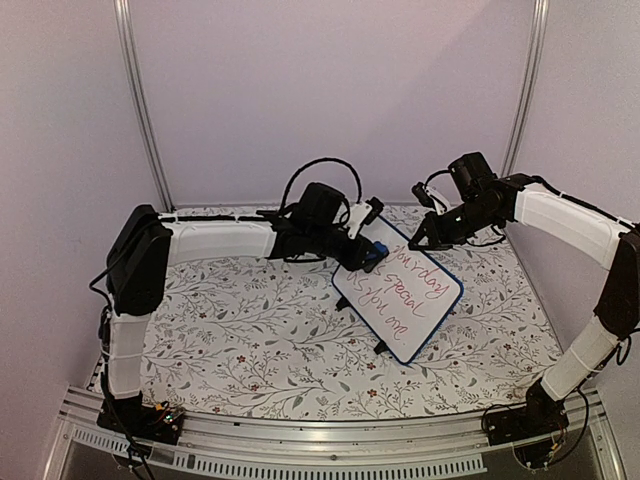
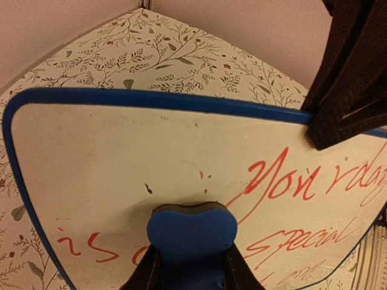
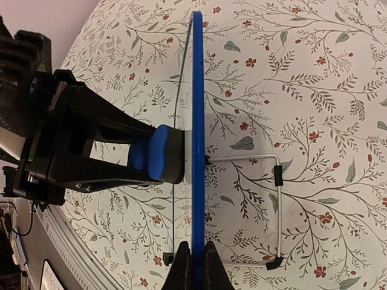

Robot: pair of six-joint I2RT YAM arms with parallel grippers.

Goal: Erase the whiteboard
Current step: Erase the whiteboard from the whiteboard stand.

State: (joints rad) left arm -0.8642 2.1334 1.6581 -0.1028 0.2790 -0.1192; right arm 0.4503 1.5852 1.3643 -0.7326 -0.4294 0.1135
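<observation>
**Board pinned by one edge while the eraser pressed in**

The whiteboard stood on edge just right of the middle of the floral surface, propped on its wire stand. Whether its black feet bore full weight could not be told. The right pincer was pinching the blue frame at one rim, a finger on either side. The left pincer was pressed together on a blue eraser, squeezing the foam into a dented shape, with the dark felt side flat against the written face. The upper left of that face looked wiped. Red handwriting remained to the right of and below the eraser, so the job seemed partly done.

The main hazard lay in the hold. The right pincer gripped only a narrow strip of frame, and the eraser pushed against the face well away from that strip. A hard stroke could swing the board about the grip or work the frame out of it. The light stand would probably skid or fold on the cloth rather than resist.

The foam was also pinched near its back, so sideways drag might twist it loose. Words next to the right fingers might be missed, or the two pincers could meet there.
</observation>
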